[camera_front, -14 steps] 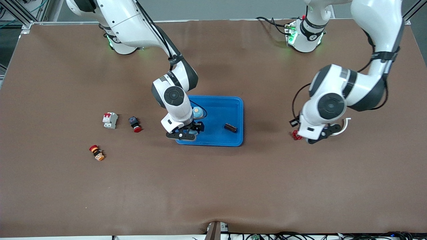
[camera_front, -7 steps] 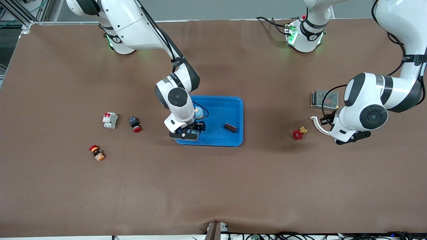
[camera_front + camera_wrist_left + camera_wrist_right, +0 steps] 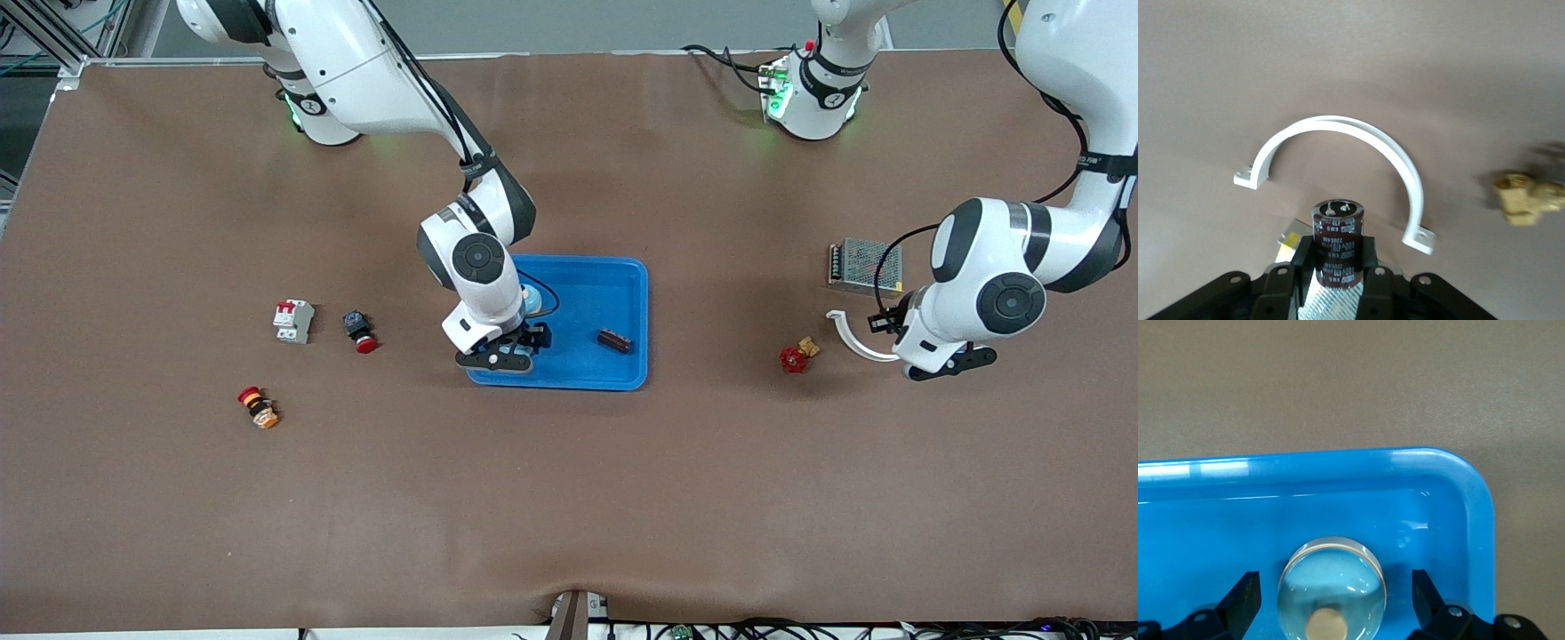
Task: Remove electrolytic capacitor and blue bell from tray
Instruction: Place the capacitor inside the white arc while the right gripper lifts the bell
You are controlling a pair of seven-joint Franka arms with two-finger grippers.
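My left gripper [image 3: 947, 364] is shut on a dark brown capacitor [image 3: 1338, 237] and holds it above the table next to a white half-ring clamp [image 3: 1338, 137]. The capacitor is hidden in the front view. My right gripper [image 3: 516, 348] is open over the blue tray [image 3: 587, 373], near the tray's corner toward the right arm's end. A pale blue bell [image 3: 1331, 587] with a beige button sits in the tray between the open fingers [image 3: 1245, 597], untouched. In the front view the bell [image 3: 532, 300] peeks out beside the right wrist.
A brown part [image 3: 614, 340] lies in the tray. A red-handled brass valve [image 3: 794, 358], the clamp [image 3: 852, 338] and a mesh power supply [image 3: 864, 265] lie toward the left arm's end. A breaker [image 3: 292, 320] and two red buttons [image 3: 360, 331] [image 3: 257, 406] lie toward the right arm's end.
My left arm swung from over the red valve toward its own end of the table, uncovering the power supply, then slowed. My right gripper shifted slightly over the tray.
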